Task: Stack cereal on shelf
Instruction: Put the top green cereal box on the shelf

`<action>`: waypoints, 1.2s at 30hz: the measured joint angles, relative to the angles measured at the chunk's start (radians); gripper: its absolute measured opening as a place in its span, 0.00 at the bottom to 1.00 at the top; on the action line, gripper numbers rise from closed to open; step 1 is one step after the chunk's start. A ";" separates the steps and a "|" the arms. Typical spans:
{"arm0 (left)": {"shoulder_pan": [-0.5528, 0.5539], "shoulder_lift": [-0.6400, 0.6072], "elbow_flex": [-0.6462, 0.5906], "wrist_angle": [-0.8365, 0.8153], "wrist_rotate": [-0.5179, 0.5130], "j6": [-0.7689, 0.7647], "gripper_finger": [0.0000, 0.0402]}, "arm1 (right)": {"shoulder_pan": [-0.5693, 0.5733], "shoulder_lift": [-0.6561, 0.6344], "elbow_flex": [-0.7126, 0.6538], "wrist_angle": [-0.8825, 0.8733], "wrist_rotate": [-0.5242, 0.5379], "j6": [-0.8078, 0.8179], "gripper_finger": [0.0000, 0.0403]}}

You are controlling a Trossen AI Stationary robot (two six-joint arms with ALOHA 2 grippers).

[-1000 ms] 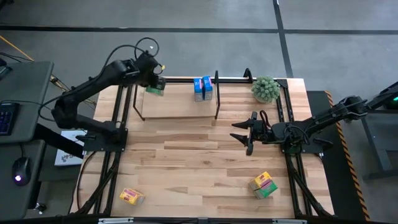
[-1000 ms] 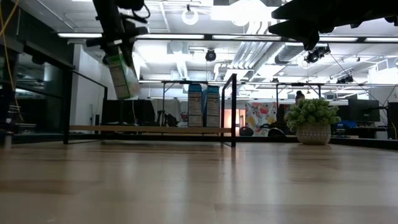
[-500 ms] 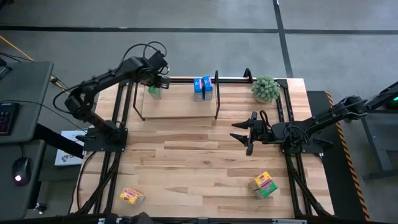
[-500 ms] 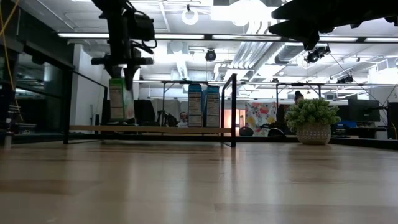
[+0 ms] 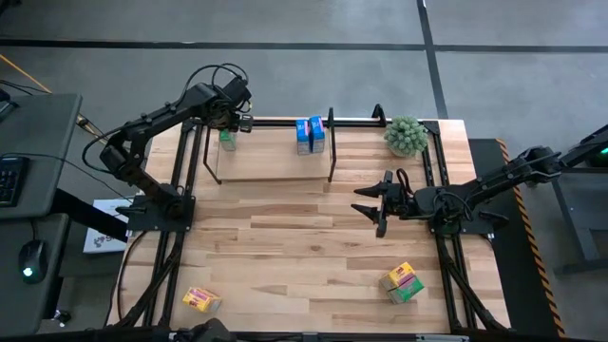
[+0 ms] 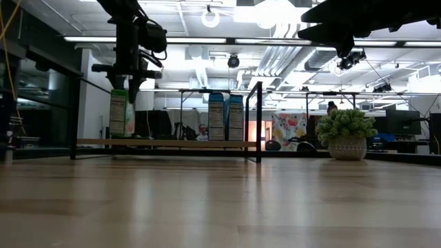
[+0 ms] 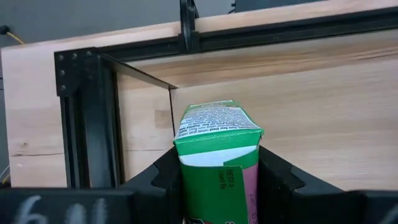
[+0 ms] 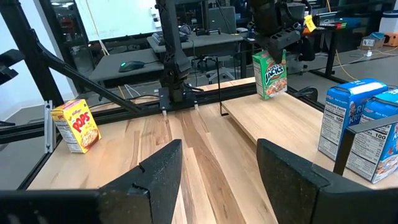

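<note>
Left gripper pinches an upright green cereal box at the shelf's left end, apparently to stand it beside two blue boxes, while the right gripper waits spread over mid-table

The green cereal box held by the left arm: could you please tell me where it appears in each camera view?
High view: the small green cardboard cereal box sits at the left end of the black-framed wooden shelf, under the left gripper.
Low view: upper left, upright on the shelf board.
Left wrist view: bottom centre, between that gripper's fingers.
Right wrist view: upper right of centre.
Shared landmark: the pair of blue cereal boxes, absent only from the left wrist view.
</note>
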State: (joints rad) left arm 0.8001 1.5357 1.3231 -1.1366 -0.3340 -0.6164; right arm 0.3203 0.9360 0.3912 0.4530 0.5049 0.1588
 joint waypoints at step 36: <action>-0.011 0.060 -0.002 0.016 -0.008 0.027 0.53 | 0.000 0.000 0.000 -0.001 0.000 -0.001 0.50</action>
State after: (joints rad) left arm 0.7891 1.5955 1.3209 -1.1204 -0.3422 -0.5892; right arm 0.3203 0.9360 0.3912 0.4522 0.5053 0.1574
